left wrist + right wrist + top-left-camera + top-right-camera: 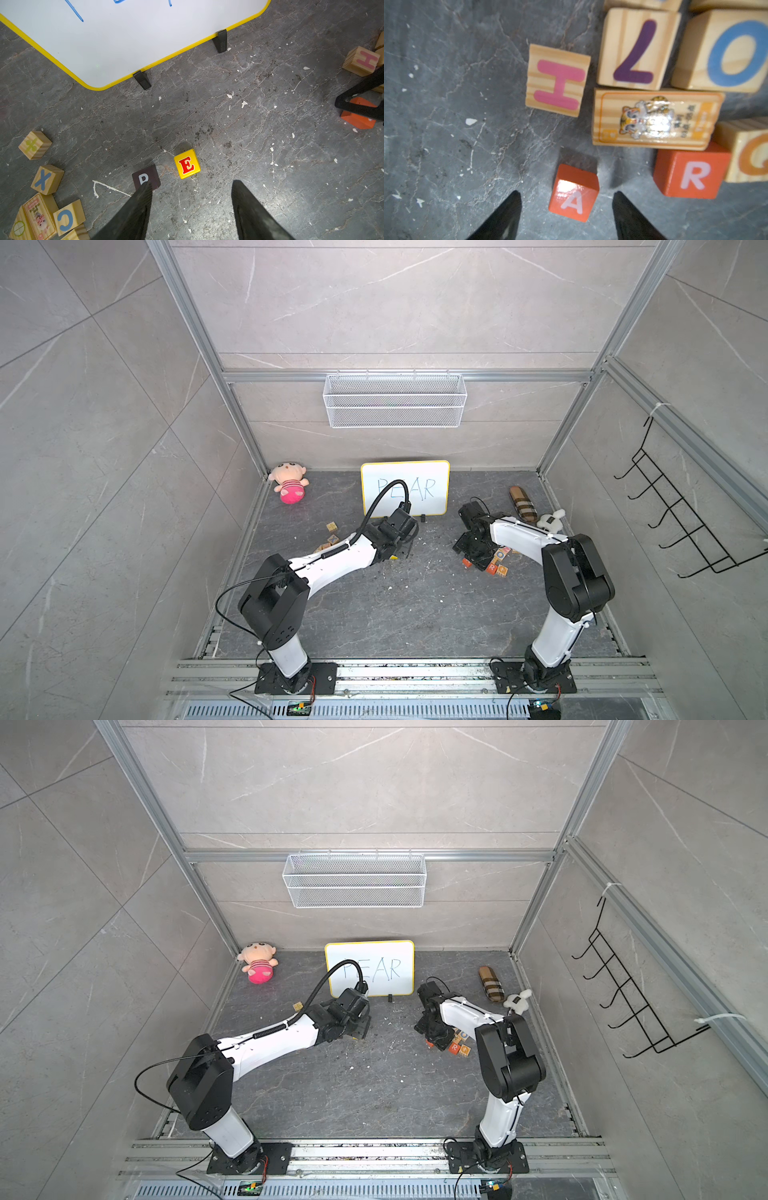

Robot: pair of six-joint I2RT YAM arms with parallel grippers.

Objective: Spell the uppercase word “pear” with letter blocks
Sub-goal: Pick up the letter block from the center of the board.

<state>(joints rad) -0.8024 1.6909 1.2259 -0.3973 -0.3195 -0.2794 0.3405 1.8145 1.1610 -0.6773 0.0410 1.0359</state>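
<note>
In the left wrist view the black P block (pixel 146 177) and the yellow E block (pixel 187 164) sit side by side on the dark floor in front of the whiteboard (pixel 124 41). My left gripper (pixel 191 184) hovers open just short of them, and one finger overlaps the P block's near edge. In the right wrist view my right gripper (pixel 566 193) straddles the orange-red A block (pixel 574 193), open, with a gap on each side. The orange-red R block (pixel 691 174) lies beside it. Both top views show the right gripper (pixel 473 556) low over that cluster.
Tan wooden blocks H (pixel 557 80), 7 (pixel 637 49) and O (pixel 729 54) and a sticker block crowd behind A and R. More tan blocks (pixel 46 179) lie near the left gripper. A pink doll (pixel 289 483), a slipper (pixel 523 497) and a white plush (pixel 550 520) lie at the back.
</note>
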